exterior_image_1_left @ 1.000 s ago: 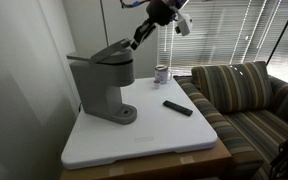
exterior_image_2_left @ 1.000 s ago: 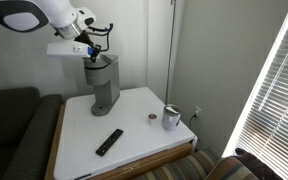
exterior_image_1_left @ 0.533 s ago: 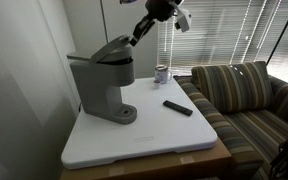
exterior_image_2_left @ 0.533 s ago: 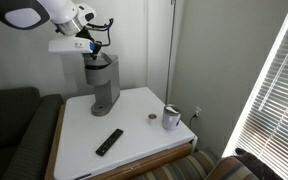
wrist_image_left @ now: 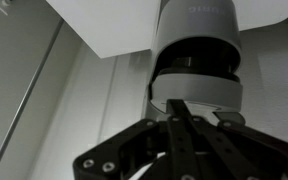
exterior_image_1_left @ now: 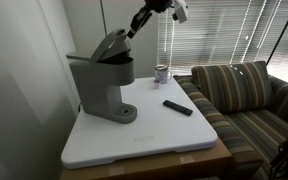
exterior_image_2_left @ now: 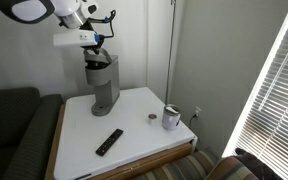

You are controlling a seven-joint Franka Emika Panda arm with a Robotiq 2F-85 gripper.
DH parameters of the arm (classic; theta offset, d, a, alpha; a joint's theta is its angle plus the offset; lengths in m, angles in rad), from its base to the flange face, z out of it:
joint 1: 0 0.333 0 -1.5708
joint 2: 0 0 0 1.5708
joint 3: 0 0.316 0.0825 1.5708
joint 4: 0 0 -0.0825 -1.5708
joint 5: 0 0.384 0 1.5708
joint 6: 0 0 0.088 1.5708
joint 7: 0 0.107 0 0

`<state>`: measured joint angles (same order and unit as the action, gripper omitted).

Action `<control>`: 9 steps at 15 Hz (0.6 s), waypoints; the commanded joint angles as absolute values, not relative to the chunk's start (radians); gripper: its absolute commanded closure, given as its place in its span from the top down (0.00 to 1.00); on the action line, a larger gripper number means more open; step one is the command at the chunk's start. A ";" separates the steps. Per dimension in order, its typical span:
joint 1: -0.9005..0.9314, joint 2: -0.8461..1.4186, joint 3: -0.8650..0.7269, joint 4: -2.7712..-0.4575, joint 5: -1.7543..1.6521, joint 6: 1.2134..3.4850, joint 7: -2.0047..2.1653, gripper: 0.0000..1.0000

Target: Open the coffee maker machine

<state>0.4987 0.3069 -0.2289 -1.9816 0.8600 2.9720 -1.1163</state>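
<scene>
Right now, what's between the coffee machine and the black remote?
Nothing, just bare white table between the coffee maker machine and the remote, in both exterior views.

Wrist cam looks down on the coffee maker machine [wrist_image_left: 194, 30], its rounded grey head filling centre frame. Below the grey top there's a dark band, then a lighter grey lid piece [wrist_image_left: 196, 90] w/ a curved rim. The tool [wrist_image_left: 179, 104] comes in from the bottom, black linkages spread wide, fingers [wrist_image_left: 202, 124] drawn together to a narrow point right at the lid's near edge. Can't tell if they pinch it or just touch. White counter [wrist_image_left: 109, 25] shows upper left; grey surfaces fill the left side.
</scene>
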 commanded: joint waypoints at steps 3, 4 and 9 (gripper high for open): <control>0.488 0.313 -0.224 -1.914 0.869 2.952 -1.117 0.00; 0.487 0.315 -0.221 -1.903 0.873 2.954 -1.119 0.00; 0.485 0.323 -0.213 -1.868 0.883 2.957 -1.122 0.00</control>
